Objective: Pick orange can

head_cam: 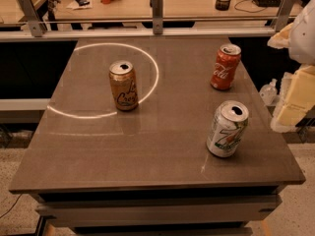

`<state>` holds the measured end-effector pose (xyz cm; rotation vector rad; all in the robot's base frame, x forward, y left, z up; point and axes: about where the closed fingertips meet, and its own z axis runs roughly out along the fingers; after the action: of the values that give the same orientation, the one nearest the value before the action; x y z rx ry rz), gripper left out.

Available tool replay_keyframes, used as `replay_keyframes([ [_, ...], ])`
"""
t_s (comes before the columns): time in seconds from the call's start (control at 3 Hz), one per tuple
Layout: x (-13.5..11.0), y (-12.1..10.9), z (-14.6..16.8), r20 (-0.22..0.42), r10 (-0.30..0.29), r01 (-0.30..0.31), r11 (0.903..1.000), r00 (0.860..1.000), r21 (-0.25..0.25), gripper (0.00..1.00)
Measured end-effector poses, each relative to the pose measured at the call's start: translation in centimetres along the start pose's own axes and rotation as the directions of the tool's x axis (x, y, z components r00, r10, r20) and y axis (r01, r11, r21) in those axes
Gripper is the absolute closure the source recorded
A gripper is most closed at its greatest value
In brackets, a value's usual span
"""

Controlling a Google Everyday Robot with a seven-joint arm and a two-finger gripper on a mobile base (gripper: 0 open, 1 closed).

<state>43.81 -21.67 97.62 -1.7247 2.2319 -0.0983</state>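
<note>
My gripper (294, 100) hangs right of the table (147, 151); it is open. The orange can (123, 85) stands upright left of centre, well apart from the red can (224, 68) and the white-and-green can (227, 130), probably leaving grasping room.

Can: golden-orange aluminium drink can (123, 86), with dark cursive script and a silver top, its mouth open.
Pose: stood upright.
Place: left of centre on the grey worktop (147, 151).
Gripper: the pale gripper (294, 100) hung at the right edge, well apart from the can.
</note>
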Motion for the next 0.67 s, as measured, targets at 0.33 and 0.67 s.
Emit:
replay_keyframes([
  [0.33,0.0,0.0,0.0,0.0,0.0,0.0,1.0,1.0,0.0,0.0],
  [0.67,-0.99,-0.59,-0.48,0.043,0.025,-0.026,0.999,0.999,0.035,0.0],
])
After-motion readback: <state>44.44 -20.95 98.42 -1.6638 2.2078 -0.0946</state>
